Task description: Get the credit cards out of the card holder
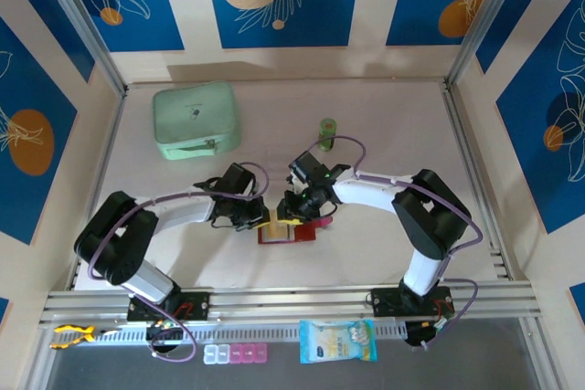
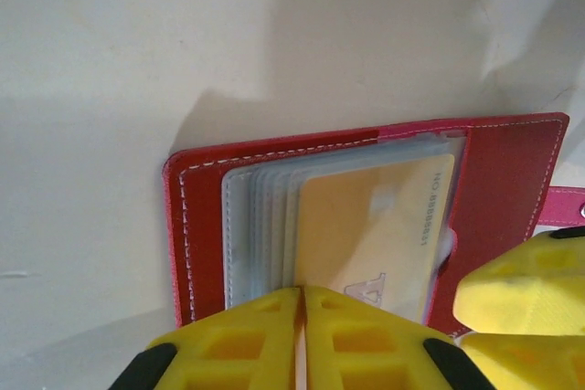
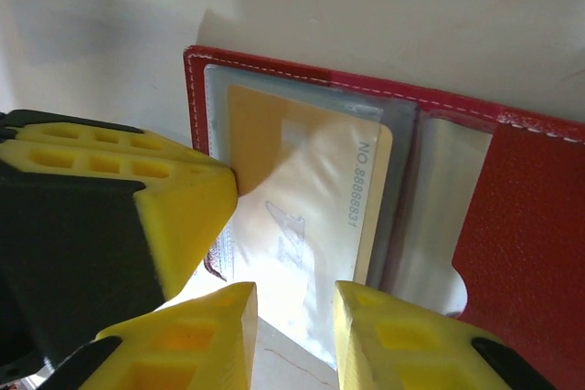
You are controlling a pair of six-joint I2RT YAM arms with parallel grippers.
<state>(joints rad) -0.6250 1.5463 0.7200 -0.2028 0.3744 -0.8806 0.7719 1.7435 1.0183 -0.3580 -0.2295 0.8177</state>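
**Gripper state.** The 2 fingers of the left gripper are nearly closed, with a narrow gap left. In the left wrist view they are set on the 6 o'clock edge of the open card holder. Whether a sleeve edge is nipped between them cannot be told. The fingers of the right gripper are parted by a moderate gap. The lower edge of the front one of the clear sleeves lies in that gap, and nothing is clamped.

**Location.** The card holder is laid open and flat on the table. In the top view the left gripper is found at its 10 o'clock and the right gripper at its 1 o'clock, both touching or just beside it.

**Progress.** The task is judged to be at an early stage. 1 credit card is seated in the front sleeve. No loose card is seen beside the holder, so 0 extractions are judged complete and every card is left to be withdrawn.

**Count.**
- 2 grippers and 1 card holder are counted.
- 1 credit card is seen.
- About 6 stacked sleeve edges are seen, and the cards behind the front one cannot be counted.
- 1 mint-green case is located at 10 o'clock of the holder, well apart.
- 1 green cylinder is located at 1 o'clock.
- 1 packet is located at 5 o'clock.
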